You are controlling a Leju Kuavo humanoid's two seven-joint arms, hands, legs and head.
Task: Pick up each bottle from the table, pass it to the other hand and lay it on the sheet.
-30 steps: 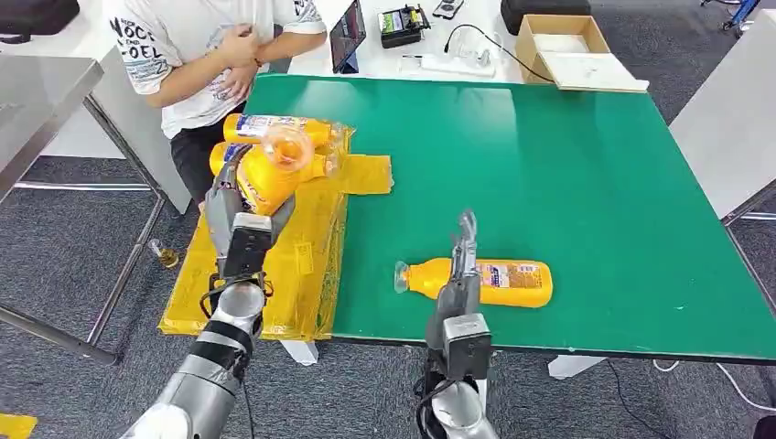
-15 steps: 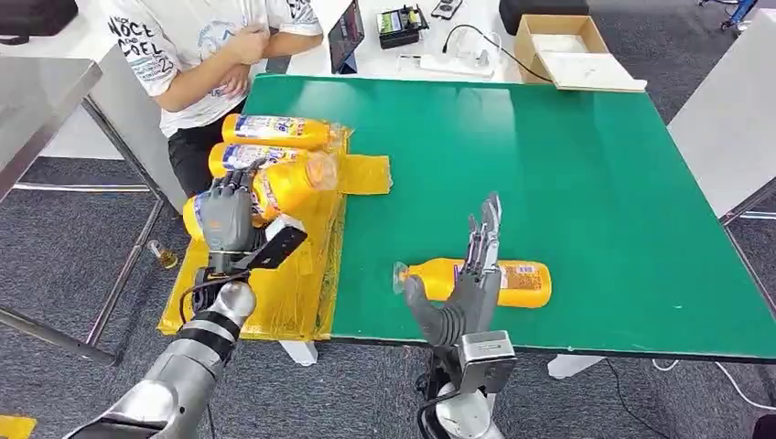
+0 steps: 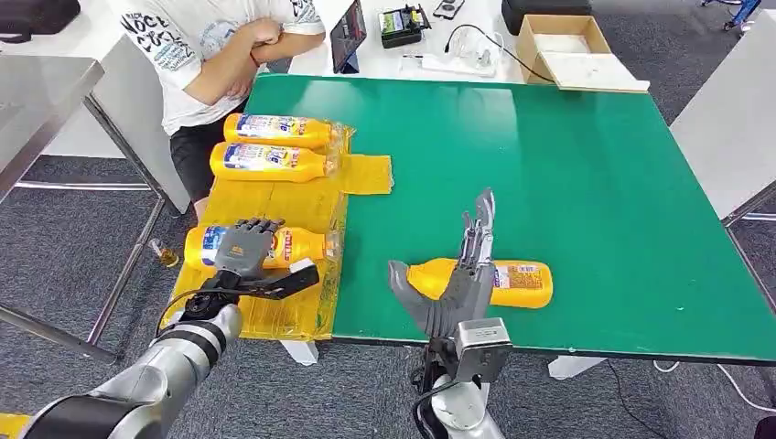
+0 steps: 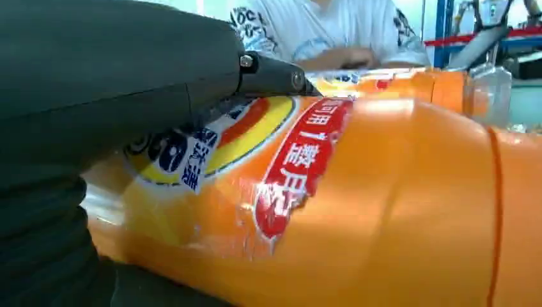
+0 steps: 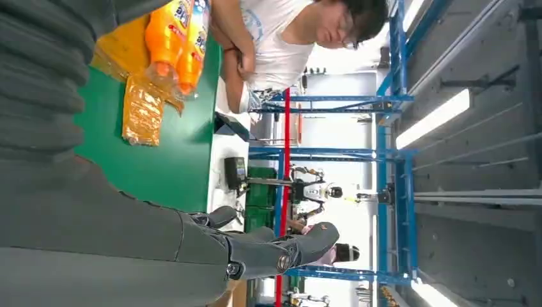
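robotics lab: blue steel racking [image 5: 390, 128], another robot [image 5: 313, 192], grey carpet [image 3: 82, 247].

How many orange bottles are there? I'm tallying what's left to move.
4: two lying at the far end of the yellow sheet, one on the sheet under the left hand, one on the green table by the right hand.

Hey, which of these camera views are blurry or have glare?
Head view: sharp, evenly lit. Left wrist view: the bottle is so close that it looks soft, with sheen on its plastic. Right wrist view: turned sideways, bright ceiling lights flare, and the near robot hand is dark.
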